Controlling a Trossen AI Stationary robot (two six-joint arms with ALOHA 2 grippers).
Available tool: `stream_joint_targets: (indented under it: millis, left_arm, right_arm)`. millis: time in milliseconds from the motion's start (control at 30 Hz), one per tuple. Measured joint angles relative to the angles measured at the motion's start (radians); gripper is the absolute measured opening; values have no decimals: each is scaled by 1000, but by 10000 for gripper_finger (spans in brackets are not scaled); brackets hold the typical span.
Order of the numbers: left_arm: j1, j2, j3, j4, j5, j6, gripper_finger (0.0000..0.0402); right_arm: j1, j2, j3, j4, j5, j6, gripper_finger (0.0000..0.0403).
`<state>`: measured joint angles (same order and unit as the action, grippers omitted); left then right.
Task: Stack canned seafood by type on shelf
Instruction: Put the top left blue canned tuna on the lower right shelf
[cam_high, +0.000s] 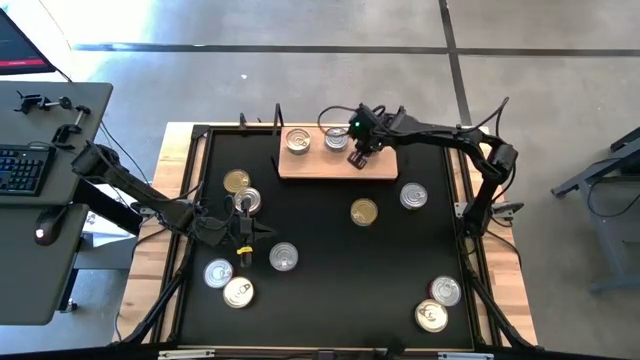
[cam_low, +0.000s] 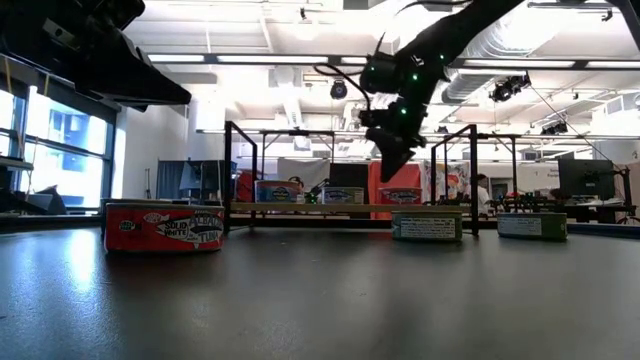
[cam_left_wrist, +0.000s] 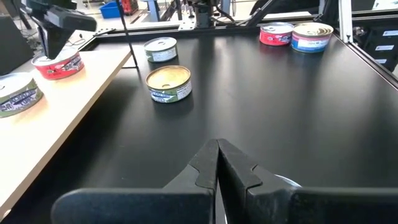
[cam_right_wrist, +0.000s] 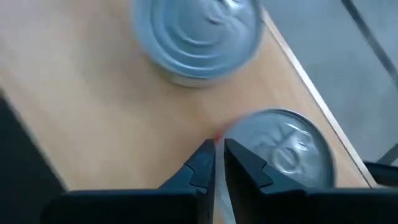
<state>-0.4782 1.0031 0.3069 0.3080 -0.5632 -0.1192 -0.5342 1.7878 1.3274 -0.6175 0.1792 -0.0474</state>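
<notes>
The right gripper (cam_high: 358, 158) hangs over the shelf (cam_high: 310, 165), fingers pinched nearly together on nothing, just beside the silver tin (cam_high: 337, 139) at about its ten o'clock; a second silver tin (cam_high: 297, 141) sits on the board farther toward nine o'clock. The left gripper (cam_high: 243, 240) rests low over the black mat (cam_high: 330, 240), fingers closed and empty, with a gold-lidded tin (cam_high: 364, 211) off at its three o'clock and other tins scattered around the mat.
</notes>
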Motion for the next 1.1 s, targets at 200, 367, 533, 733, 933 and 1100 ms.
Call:
stream_joint_targets:
  millis: [200, 367, 533, 733, 933, 1100]
  left_arm:
    - [1, 0, 0, 0, -1, 0, 0]
    - [9, 0, 0, 0, -2, 0, 0]
    - [9, 0, 0, 0, -4, 0, 0]
    - [9, 0, 0, 0, -4, 0, 0]
    - [9, 0, 0, 0, -3, 0, 0]
    - [9, 0, 0, 0, -3, 0, 0]
  right_arm:
    - [20, 0, 0, -49, 146, 90, 5]
    - [-48, 0, 0, -73, 59, 119, 4]
    - [-82, 0, 0, -74, 14, 117, 1]
    - [-83, 0, 0, -74, 13, 93, 0]
    - [-83, 2, 0, -74, 10, 89, 0]
    - [-79, 39, 2, -66, 16, 68, 0]
